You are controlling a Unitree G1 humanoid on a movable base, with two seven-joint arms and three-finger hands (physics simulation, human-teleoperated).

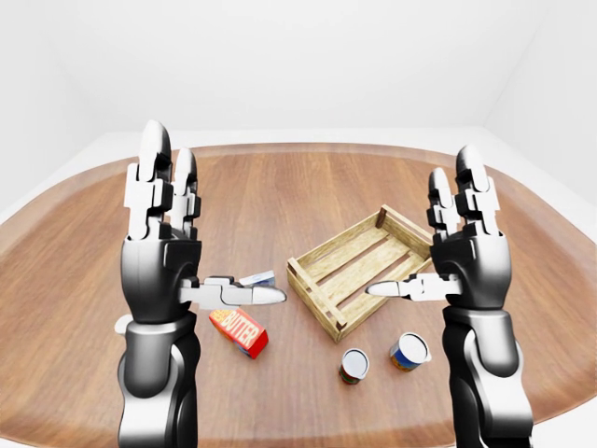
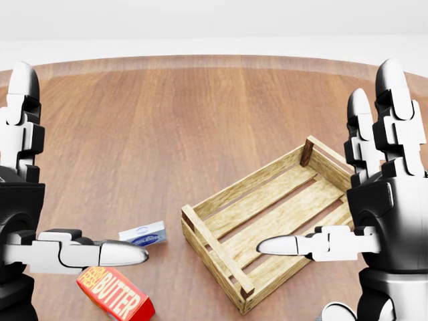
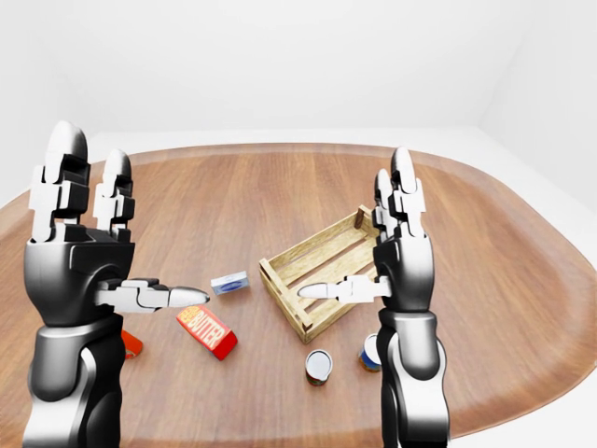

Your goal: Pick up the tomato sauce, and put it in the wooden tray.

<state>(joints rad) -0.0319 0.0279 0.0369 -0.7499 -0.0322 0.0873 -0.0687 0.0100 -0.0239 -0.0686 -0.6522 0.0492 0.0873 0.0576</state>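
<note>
Well, both hands are up over the wooden surface [image 1: 280, 187], palms facing each other. The left robot hand [image 1: 173, 247] has its fingers spread straight up with the thumb pointing inward, holding nothing; the right robot hand [image 1: 466, 252] is the same, splayed and empty. The wooden tray [image 1: 359, 271] lies between them, its long axis running diagonally. Just below its near corner in the left-eye view stands the tomato sauce [image 1: 354, 365], a can upright on the surface, long axis vertical, lid upward. A second can [image 1: 408, 352] stands just beside it. Left of the tray lie a butter box [image 1: 240, 331] and a small blue-and-white box [image 3: 229, 283].
</note>
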